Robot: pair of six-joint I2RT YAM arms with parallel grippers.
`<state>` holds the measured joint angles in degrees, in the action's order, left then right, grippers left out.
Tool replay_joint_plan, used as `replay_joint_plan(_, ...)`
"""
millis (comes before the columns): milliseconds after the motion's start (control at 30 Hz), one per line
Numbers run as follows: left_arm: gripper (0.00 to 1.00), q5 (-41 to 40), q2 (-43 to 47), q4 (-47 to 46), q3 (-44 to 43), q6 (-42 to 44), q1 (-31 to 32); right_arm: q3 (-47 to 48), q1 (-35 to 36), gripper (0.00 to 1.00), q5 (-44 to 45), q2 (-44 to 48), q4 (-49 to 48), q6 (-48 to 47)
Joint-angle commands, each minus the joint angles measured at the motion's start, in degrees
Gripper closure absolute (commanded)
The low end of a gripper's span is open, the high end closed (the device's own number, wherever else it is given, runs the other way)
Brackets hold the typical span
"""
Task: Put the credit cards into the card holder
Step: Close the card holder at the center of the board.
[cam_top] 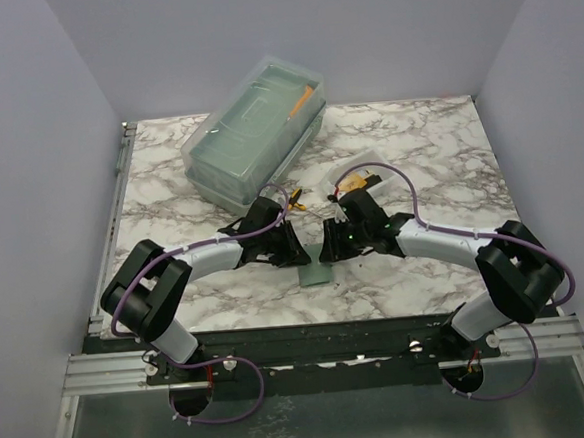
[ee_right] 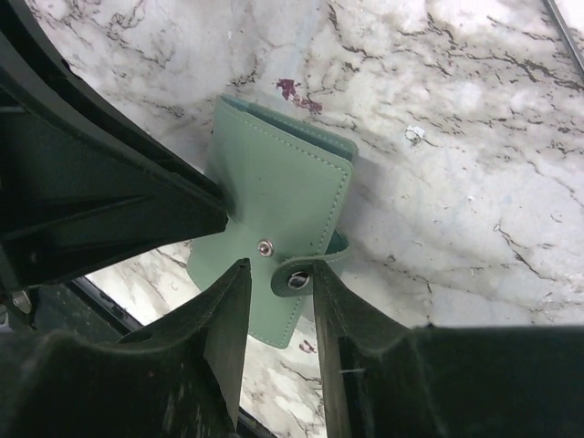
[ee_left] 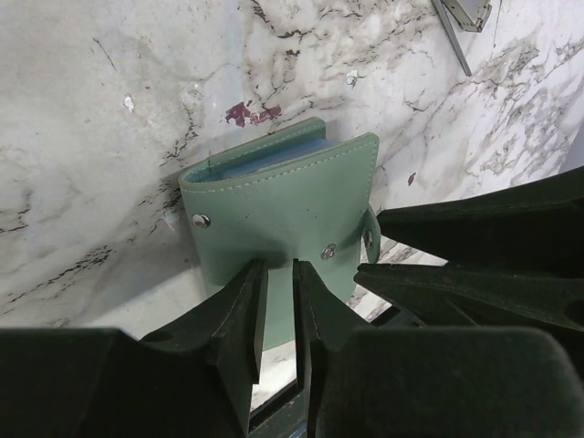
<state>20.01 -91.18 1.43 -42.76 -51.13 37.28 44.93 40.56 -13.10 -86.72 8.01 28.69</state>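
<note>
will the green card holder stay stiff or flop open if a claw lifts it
Likely floppy: the card holder looks like soft stitched leather and its cover bows. Its snap tab sits off the stud, so it may fall open. Probably light and thin, apt to slide on the marble table.

The top camera sits above and behind the arm bases and looks down and forward over the whole table (cam_top: 428, 159) from far off. Each wrist camera peers down past its own gripper, close to the marble. The left gripper (ee_left: 278, 269) fills the bottom of its view, and the right gripper (ee_right: 281, 269) does likewise. All three views share the holder (cam_top: 318, 270), which the wrist views face from the same side.
</note>
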Motion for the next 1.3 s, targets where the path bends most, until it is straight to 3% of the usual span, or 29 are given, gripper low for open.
replay_joint_plan(0,0.75,-3.31,-0.41,4.26,-0.24,2.04,1.26,2.66,1.19,0.62,3.25,-1.48,3.05,-1.25)
replay_joint_plan(433,0.74,-4.36,0.41,5.86,-2.51,2.6,3.3,2.71,1.62,0.62,6.89,-1.15,6.1,-0.28)
replay_joint_plan(767,0.74,-4.74,-0.22,6.29,-3.61,2.63,3.92,1.89,1.63,0.79,6.41,1.05,4.82,0.82)
replay_joint_plan(933,0.74,-4.89,-0.27,6.39,-3.78,2.7,3.99,0.63,1.55,0.7,6.29,3.59,5.2,1.69)
replay_joint_plan(1267,0.74,-4.59,-0.91,6.39,-3.97,2.65,4.44,0.43,1.61,0.68,6.03,2.19,5.0,1.76)
